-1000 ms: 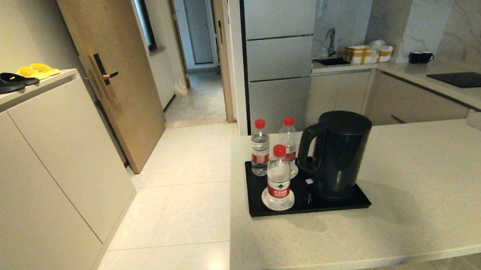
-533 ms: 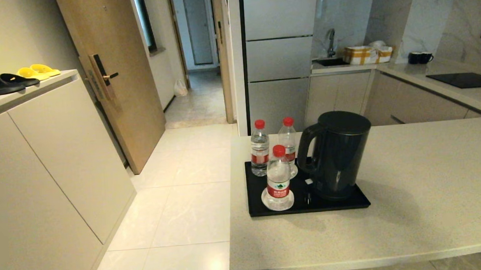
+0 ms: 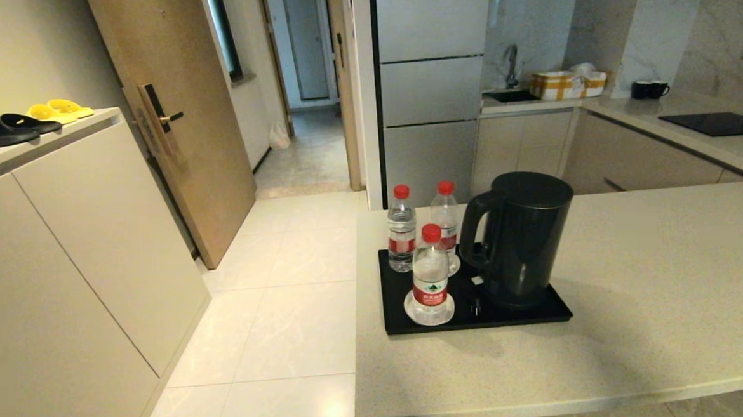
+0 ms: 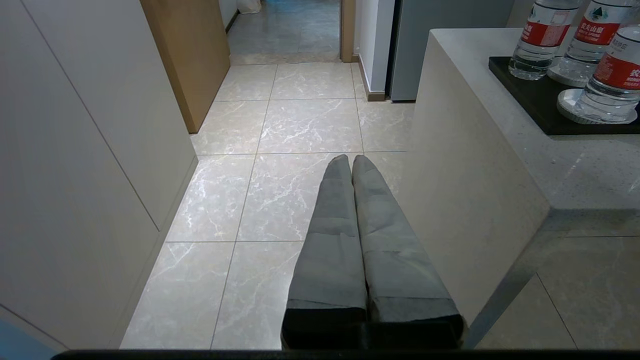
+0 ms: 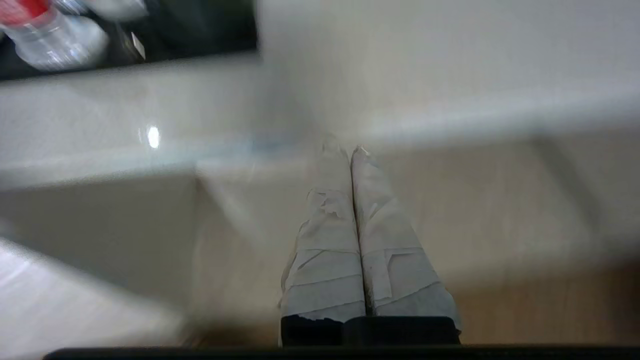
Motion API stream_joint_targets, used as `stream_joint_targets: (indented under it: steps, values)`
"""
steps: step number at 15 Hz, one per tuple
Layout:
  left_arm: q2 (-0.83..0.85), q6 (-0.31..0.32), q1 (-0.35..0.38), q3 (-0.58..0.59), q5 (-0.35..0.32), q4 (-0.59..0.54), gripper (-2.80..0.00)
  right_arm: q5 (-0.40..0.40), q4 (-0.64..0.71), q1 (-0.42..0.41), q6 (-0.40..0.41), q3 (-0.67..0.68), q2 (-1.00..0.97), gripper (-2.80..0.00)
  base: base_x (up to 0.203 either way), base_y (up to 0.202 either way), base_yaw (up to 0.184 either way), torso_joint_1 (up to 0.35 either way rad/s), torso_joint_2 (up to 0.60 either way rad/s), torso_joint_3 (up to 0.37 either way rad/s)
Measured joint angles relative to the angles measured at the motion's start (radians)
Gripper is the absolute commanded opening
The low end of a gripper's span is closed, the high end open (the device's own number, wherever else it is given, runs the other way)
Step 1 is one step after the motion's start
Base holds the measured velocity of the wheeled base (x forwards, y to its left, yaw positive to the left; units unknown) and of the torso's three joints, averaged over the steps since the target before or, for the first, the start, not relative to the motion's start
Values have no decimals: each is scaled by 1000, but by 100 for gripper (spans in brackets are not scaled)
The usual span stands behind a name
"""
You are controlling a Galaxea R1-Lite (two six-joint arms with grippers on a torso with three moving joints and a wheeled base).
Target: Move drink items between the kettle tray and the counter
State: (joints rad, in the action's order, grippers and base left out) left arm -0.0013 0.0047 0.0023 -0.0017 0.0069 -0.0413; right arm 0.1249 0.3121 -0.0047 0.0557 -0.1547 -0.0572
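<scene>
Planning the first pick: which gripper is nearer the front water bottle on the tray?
Likely the left. The left gripper hangs shut over the floor beside the counter's end, the front bottle close by. The right gripper sits shut below the counter's front edge.

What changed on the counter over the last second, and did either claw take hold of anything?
A dark shape, probably the right arm, at the head view's right edge a second ago has left that view. The right claw is now shut and empty, low by the counter edge. The left claw is shut over the floor. The kettle, three bottles and tray stayed put.
</scene>
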Motion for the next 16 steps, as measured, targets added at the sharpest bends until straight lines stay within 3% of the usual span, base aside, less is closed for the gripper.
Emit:
stream_joint_targets:
  steps: [3, 10, 16]
  values:
    - [0, 0, 0, 0, 0, 0, -280, -136, -282, 3, 5, 132, 43, -280, 0, 0, 0, 0, 0, 0]
    - [0, 0, 0, 0, -1, 0, -280, -138, -297, 3, -1, 155, 60, -280, 0, 0, 0, 0, 0, 0]
    - [0, 0, 0, 0, 0, 0, -280, -131, -301, 2, -58, 155, 60, -280, 0, 0, 0, 0, 0, 0]
